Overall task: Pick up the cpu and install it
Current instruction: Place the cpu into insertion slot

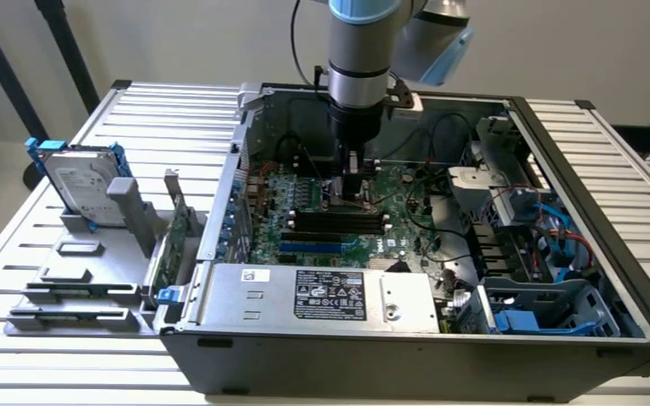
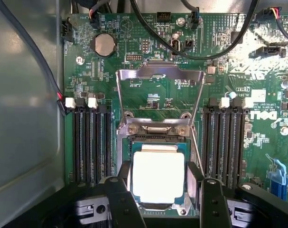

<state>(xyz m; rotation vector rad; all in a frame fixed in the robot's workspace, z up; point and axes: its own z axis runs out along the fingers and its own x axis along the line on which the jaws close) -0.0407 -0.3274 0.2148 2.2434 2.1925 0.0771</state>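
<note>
- Open computer case [image 1: 206, 338] on a slatted table [image 1: 630, 161]; power supply [image 1: 319, 294] along its near wall.
- Outside the case, at the exterior view's left: hard drive [image 1: 82, 182] upright in a grey rack, green card [image 1: 172, 245] beside it.
- Socket load plate [image 2: 158, 90] swung up and open; memory slots [image 2: 91, 142] flank the socket; black cables [image 2: 215, 47] cross the motherboard [image 2: 219, 76] beyond it.
- Arm [image 1: 359, 51] plunges straight down into the case, gripper [image 1: 354, 190] low over the board.
- cpu [image 2: 158, 176] lies flat in the socket; jaws set wide, fingers [image 2: 124, 190] astride its two opposite edges.
</note>
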